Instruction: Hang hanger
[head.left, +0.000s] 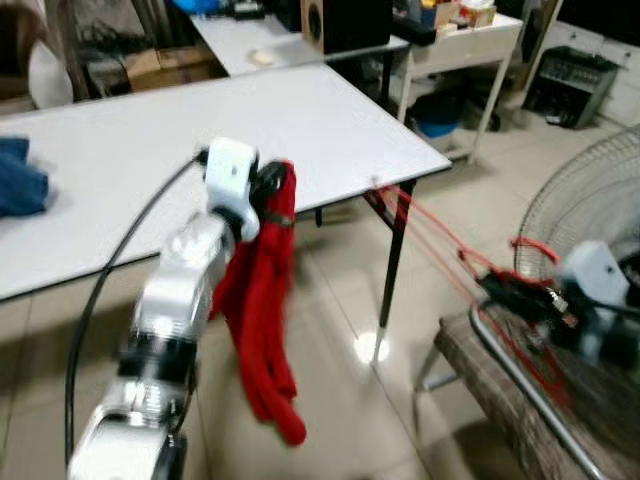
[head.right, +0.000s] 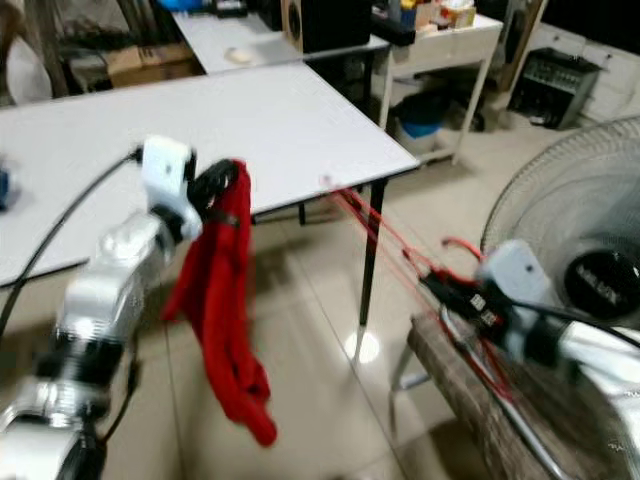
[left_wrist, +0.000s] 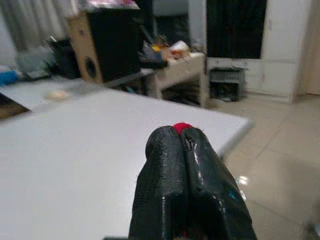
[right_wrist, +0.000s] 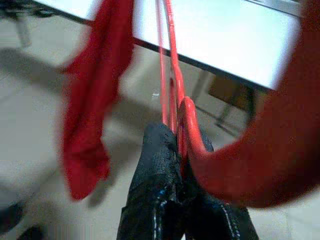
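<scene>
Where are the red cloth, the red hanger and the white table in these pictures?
red cloth (head.left: 262, 330): left eye view, middle of the hanging fabric.
red hanger (head.right: 400, 252): right eye view, on its thin red wires near the table corner.
white table (head.left: 300, 120): left eye view, bare top surface.

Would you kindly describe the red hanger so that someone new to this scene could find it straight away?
Start at the big white table and go to its near right corner, above the black leg. From there the thin red hanger runs out over the tiled floor to the right gripper, which is shut on it. It is stiff, thin bars, whereas the red cloth in the left gripper hangs limp.
</scene>
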